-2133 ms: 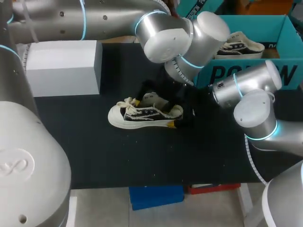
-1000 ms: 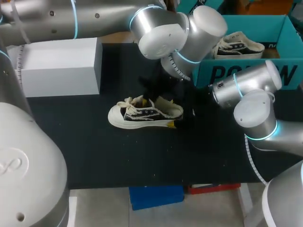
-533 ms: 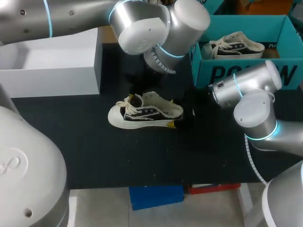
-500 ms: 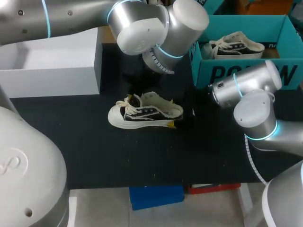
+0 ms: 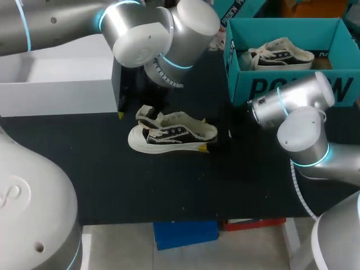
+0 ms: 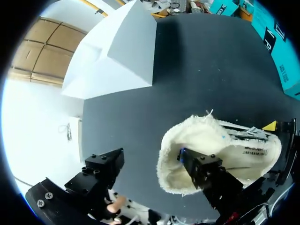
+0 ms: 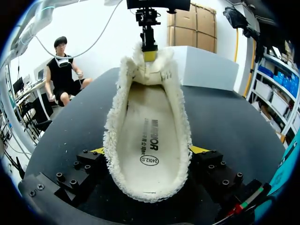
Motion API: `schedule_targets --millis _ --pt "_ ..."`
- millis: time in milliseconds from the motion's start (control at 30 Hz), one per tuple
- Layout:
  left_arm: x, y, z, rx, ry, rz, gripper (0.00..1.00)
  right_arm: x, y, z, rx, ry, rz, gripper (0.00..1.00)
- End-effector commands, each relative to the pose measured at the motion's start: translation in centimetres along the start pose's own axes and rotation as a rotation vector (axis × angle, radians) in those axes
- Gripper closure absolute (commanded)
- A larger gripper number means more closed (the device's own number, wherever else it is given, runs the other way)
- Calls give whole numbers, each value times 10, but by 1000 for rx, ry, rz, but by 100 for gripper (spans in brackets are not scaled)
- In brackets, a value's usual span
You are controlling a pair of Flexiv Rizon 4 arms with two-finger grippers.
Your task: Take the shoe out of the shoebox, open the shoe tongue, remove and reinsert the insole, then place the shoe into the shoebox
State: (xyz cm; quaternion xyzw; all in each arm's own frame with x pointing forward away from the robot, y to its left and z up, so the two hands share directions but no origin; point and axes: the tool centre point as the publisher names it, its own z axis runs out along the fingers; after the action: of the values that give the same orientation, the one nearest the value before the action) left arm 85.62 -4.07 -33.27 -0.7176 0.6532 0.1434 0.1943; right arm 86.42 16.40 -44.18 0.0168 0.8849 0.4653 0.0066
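The shoe (image 5: pixel 171 134) stands on the table (image 5: pixel 169 191), well inside its edges. Our right gripper (image 7: pixel 148 151) clamps its heel from both sides; our left gripper (image 6: pixel 151 163) gapes wide, one finger apparently hooking the tongue (image 7: pixel 150 72).

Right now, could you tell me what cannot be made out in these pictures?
Head view: right gripper blends into the dark table; two yellow tips show.
Left wrist view: left gripper's tips do not show; one finger covers part of the shoe.
Right wrist view: shoe's toe hidden behind its tongue.
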Motion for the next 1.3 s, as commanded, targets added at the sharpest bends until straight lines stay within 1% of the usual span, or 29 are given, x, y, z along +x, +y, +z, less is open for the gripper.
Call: schedule_targets --millis 33,67,200,400,500,600,700,767,867,900,933,967,1000,1033,1100,1133,1167,1233,1300 --pt "-13 0 12 -14 30 -5 0 1 -6 8 3 -2 3 100" --pt "-13 1 14 -28 30 -3 0 1 -6 8 3 -2 3 100" --pt "-11 5 23 -39 20 2 0 1 -6 8 3 -2 3 100" --pt "-9 6 34 -22 -13 -12 0 1 -6 8 3 -2 3 100" --pt "-8 6 42 -31 -19 -10 0 1 -6 8 3 -2 3 100" --pt "-7 6 44 -33 -24 -12 0 1 -6 8 3 -2 3 100" --pt "-10 6 38 -14 -3 -4 0 1 -6 8 3 -2 3 100" --pt "-14 6 30 10 36 26 0 1 -6 8 3 -2 3 100" --pt "-23 4 10 97 110 135 0 1 -6 8 3 -2 3 100" --pt "-26 3 1 110 162 204 20 1 -6 8 3 -2 3 100" --pt "-30 2 -7 117 219 282 50 1 -6 8 3 -2 3 100" --pt "-33 1 -15 140 251 339 60 1 -6 8 3 -2 3 100" --pt "-33 1 -22 151 294 411 84 1 -6 8 3 -2 3 100" --pt "-34 1 -29 138 351 524 100 1 -6 8 3 -2 3 100" --pt "-31 1 -42 94 493 718 100 1 -6 8 3 -2 3 100" --pt "-27 2 -48 121 520 805 100 1 -6 8 3 -2 3 100" --pt "-23 4 -53 130 558 896 100 1 -6 8 3 -2 3 100" --pt "-16 6 -65 124 665 1073 100 1 -6 8 3 -2 3 100" --pt "-8 9 -75 123 743 1205 100 1 -6 8 3 -2 3 100"
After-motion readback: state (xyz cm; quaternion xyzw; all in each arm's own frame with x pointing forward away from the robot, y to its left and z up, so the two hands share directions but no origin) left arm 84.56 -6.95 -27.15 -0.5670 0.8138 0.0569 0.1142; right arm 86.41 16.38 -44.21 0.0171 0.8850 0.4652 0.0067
